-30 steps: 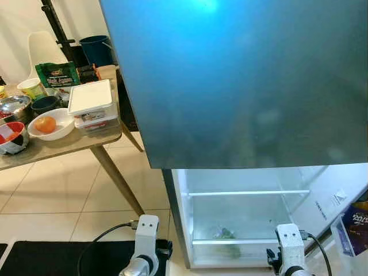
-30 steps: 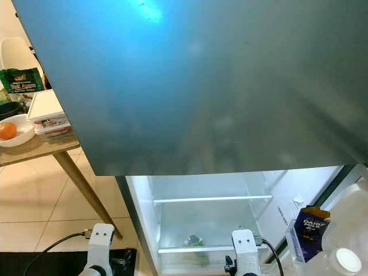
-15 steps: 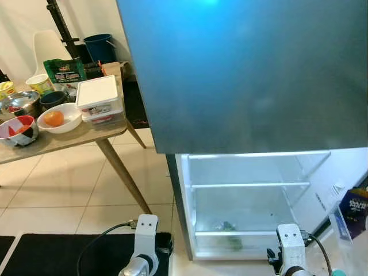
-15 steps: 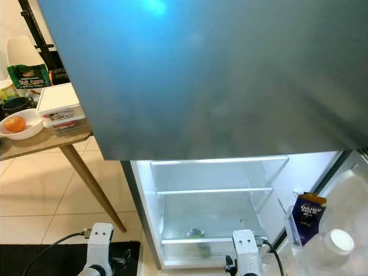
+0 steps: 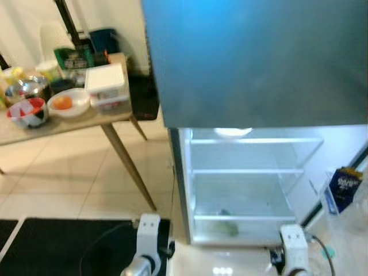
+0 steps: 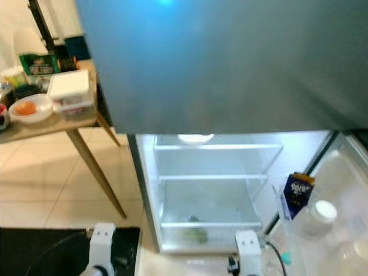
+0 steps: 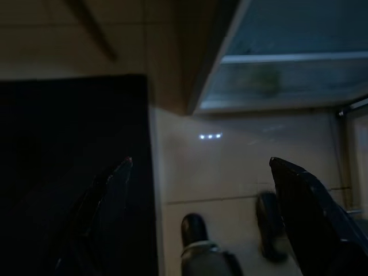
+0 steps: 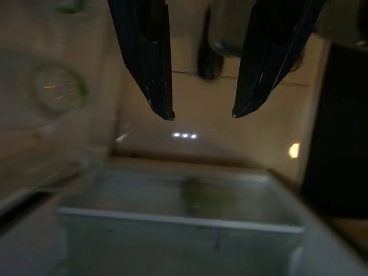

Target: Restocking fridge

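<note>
Dark grey, the fridge [image 5: 253,63] has its lower door swung open to the right, and the lit inside shows glass shelves [image 5: 247,171] with a green item [image 5: 225,227] on the lowest one. In the door rack at right stand a blue carton [image 6: 296,192] and a clear bottle [image 6: 318,215] with a white cap. To the left, well apart from the fridge, a wooden desk [image 5: 109,118] carries a white box [image 5: 106,86], a bowl with an orange [image 5: 68,102], more bowls and a green packet [image 5: 73,57]. A black mat [image 5: 69,244] lies on the tiled floor nearest the robot. The left gripper [image 7: 201,167] hangs low over mat and tile, jaws wide. The right gripper [image 8: 202,117] hangs before the fridge's lowest shelf, jaws narrowly apart, holding nothing.
</note>
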### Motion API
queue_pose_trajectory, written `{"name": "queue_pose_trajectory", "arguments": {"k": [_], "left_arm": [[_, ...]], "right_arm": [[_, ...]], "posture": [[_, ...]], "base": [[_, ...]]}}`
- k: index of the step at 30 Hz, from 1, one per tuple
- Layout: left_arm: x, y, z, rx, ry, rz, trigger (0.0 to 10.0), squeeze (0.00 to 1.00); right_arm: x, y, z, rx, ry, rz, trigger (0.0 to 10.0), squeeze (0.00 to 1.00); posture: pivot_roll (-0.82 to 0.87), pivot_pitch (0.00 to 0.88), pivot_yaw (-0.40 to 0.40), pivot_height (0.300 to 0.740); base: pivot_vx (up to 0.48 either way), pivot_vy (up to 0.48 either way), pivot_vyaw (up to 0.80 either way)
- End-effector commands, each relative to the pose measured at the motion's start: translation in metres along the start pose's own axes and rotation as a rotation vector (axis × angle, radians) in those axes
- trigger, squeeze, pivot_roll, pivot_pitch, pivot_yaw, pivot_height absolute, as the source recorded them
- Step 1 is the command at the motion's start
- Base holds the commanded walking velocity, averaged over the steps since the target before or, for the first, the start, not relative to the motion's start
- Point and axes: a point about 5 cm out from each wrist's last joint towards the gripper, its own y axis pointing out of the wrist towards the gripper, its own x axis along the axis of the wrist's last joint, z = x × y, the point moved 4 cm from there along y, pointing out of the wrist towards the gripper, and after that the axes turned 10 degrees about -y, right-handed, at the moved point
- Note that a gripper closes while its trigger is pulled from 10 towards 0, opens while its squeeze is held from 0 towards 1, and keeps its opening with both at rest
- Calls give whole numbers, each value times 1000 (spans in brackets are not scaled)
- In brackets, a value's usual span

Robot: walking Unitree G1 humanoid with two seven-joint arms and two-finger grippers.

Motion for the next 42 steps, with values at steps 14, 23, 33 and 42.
{"name": "queue_pose_trajectory", "arguments": {"k": [14, 23, 33, 42], "left_arm": [[-10, -3, 3, 11, -13, 28, 10000, 0], [-11, -3, 4, 11, -13, 31, 10000, 0], [-13, -4, 5, 14, -12, 41, 10000, 0], [-13, -3, 5, 13, -12, 46, 10000, 0]], "right_arm": [[-1, -1, -3, -1, -4, 5, 10000, 0], [-2, -1, -3, -1, -4, 8, 10000, 0], [-3, -2, -3, 3, -9, 13, 10000, 0], [0, 0, -3, 2, -10, 9, 10000, 0]], "posture": [[-42, 90, 55, 734], [-44, 96, 57, 734], [-44, 104, 54, 734], [-50, 104, 55, 734]], "base": [[-317, 0, 0], [-317, 0, 0], [-277, 0, 0], [0, 0, 0]]}}
